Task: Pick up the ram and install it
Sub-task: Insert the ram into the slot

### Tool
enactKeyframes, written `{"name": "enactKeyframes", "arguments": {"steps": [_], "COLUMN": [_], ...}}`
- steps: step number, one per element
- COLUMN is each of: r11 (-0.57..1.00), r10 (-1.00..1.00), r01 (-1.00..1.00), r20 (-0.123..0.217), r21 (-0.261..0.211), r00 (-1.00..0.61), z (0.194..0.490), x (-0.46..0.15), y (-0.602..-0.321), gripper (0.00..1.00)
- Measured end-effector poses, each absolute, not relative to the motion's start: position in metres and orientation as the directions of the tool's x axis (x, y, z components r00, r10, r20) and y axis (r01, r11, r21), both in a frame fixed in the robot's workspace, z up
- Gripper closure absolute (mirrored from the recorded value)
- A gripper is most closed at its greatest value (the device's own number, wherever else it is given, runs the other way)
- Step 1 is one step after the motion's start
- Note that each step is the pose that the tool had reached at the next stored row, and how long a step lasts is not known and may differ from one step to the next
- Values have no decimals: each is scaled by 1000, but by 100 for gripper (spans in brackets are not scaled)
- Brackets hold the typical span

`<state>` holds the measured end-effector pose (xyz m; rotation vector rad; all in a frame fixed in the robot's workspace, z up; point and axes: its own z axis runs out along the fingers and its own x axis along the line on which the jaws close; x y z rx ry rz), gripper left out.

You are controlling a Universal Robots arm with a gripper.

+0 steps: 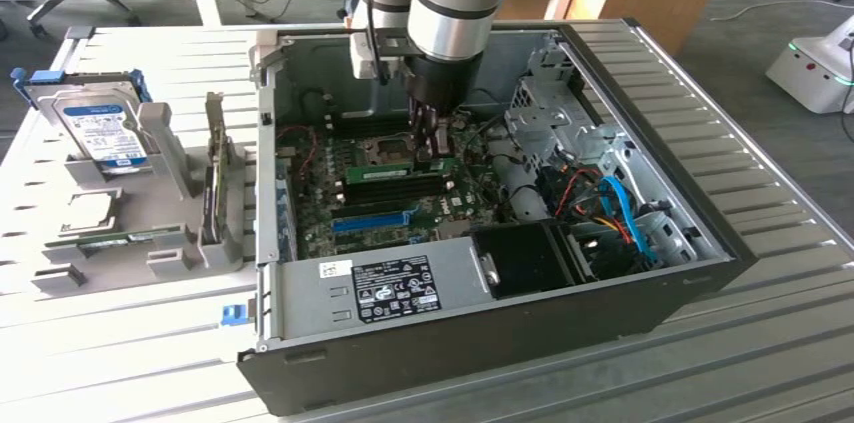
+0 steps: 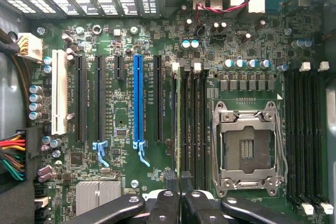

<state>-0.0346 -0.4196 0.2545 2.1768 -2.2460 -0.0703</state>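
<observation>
Your tool (image 2: 180,178) is set narrow. Its black fingertips (image 2: 170,178) are closed together over one end of the ram (image 1: 394,170); they pinch it. The ram is a thin green board held on edge just above a black memory slot on the motherboard (image 2: 118,103), between the bright-blue slot (image 2: 138,100) and the CPU socket (image 2: 247,148). The socket is a square, shiny metal frame. Near the blue slot are long black slots and one white plastic slot (image 2: 59,100). White printing runs along the slots, too small to read.

In the exterior view, the dark grey case (image 1: 467,358) lies open on a ribbed, pale metal surface (image 1: 747,363). The black label (image 1: 394,288) on the grey power supply box has white print and logos, not legible. Blue flat cables (image 1: 627,213) sit inside the case toward the exterior view's right. At the exterior view's left, a grey plastic rack (image 1: 160,143) holds a hard drive (image 1: 100,128) with a blue-and-white label, text unreadable.
</observation>
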Motion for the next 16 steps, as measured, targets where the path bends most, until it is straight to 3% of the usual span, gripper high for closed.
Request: {"name": "enactKeyframes", "arguments": {"steps": [16], "r11": [31], "r10": [-999], "r01": [-999], "r20": [-22], "r21": [38], "r00": [-32], "z": [247], "x": [-35], "y": [-420], "gripper": [88]}}
